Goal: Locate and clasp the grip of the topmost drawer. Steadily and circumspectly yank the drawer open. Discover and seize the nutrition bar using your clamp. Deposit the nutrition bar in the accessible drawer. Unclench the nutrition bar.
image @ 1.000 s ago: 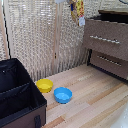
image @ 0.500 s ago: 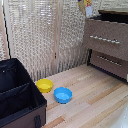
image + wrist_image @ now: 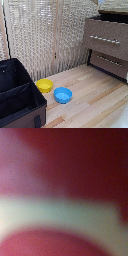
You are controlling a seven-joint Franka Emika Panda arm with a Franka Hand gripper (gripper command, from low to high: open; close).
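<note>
Two views: neither shows the clamp itself, so I cannot tell whether its fingers are apart, together or closed on anything.
Closest to the clamp: the wrist view is only a red-brown and pale blur, something pressed close against the camera. It may be the nutrition bar, though that is a guess.
Nutrition bar: not identifiable anywhere.
Topmost drawer [image 3: 102, 31]: its front stands forward of the lower drawer [image 3: 107, 62], with dark space behind, so it looks open.
Farther off: blue bowl [image 3: 63, 94], yellow bowl [image 3: 44, 85] and black bin [image 3: 17, 100], well away from the dresser.
Risk: releasing short of the opening would drop the bar onto the wooden floor [image 3: 95, 97]; descending blind could strike the drawer front.
</note>
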